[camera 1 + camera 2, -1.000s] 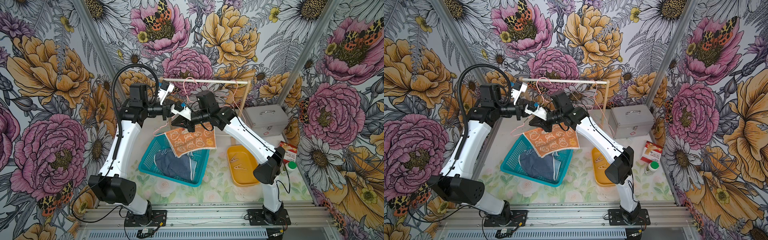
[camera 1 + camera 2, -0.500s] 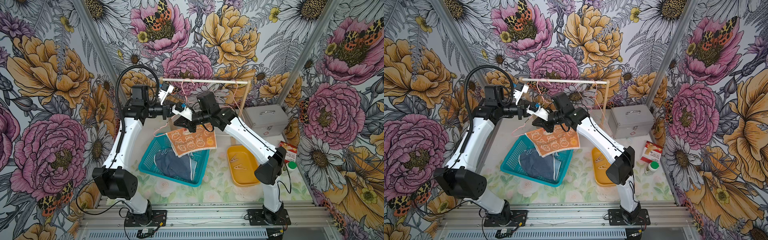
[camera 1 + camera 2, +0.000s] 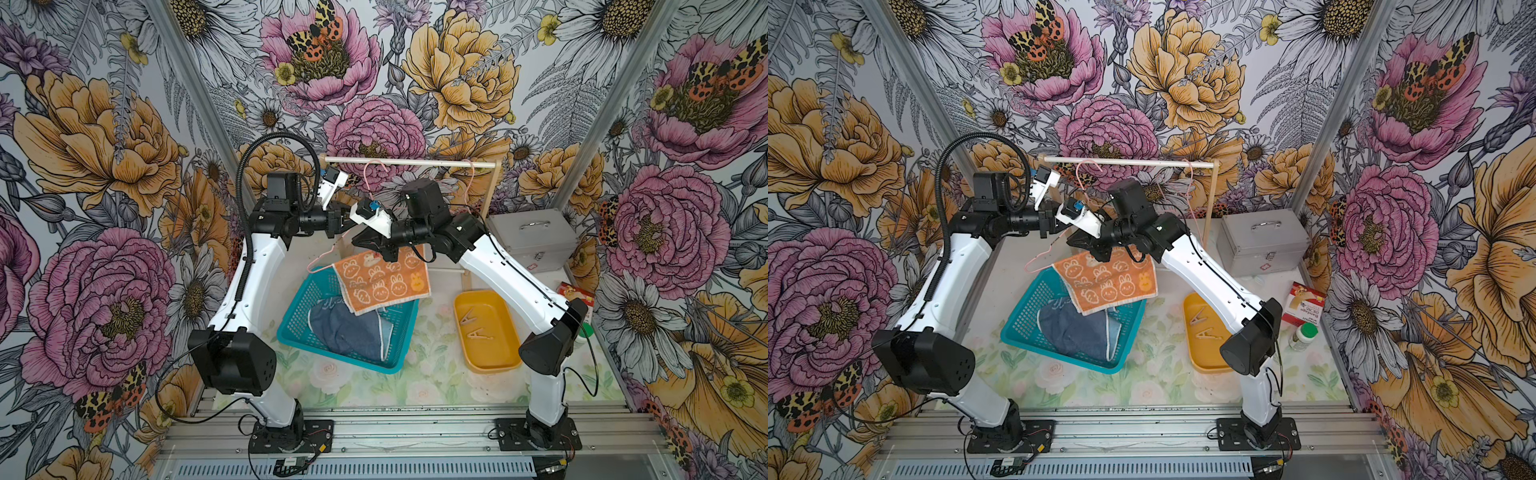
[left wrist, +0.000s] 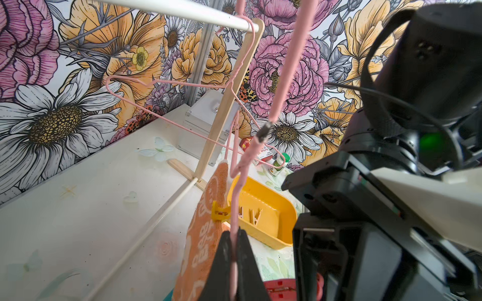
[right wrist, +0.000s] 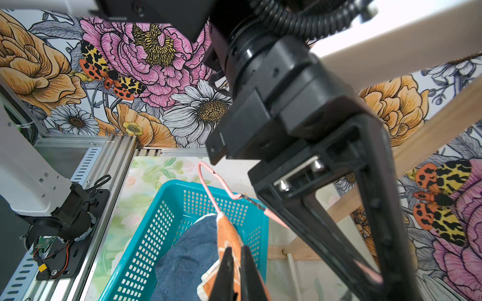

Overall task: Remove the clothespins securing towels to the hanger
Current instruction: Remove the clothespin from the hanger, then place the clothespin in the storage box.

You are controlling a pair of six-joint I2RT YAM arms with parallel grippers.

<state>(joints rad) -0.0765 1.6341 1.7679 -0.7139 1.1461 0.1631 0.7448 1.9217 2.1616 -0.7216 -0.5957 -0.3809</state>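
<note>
The orange bunny towel (image 3: 382,282) (image 3: 1104,284) hangs tilted from a pink wire hanger (image 4: 242,166) above the teal basket. A yellow clothespin (image 4: 220,212) clips its top edge to the wire. My left gripper (image 4: 234,234) is shut on the hanger wire just beside that clothespin. My right gripper (image 5: 236,250) (image 3: 374,245) is shut at the towel's top edge, where the red clothespin (image 4: 279,289) sits against its fingers. The blue towel (image 3: 345,332) (image 5: 187,260) lies crumpled in the basket. Two wooden clothespins (image 3: 473,328) lie in the yellow tray.
The teal basket (image 3: 332,359) sits under the towel, with the yellow tray (image 3: 484,293) to its right. A wooden rod (image 3: 415,163) on a stand carries a second, bare pink hanger (image 4: 156,86). A grey metal box (image 3: 528,237), a red carton (image 3: 1304,307) and a small bottle (image 3: 1304,334) stand at the right.
The left arm's elbow has swung up a little. Both grippers, the hanger and the orange towel have barely shifted, and both grips are unchanged.
</note>
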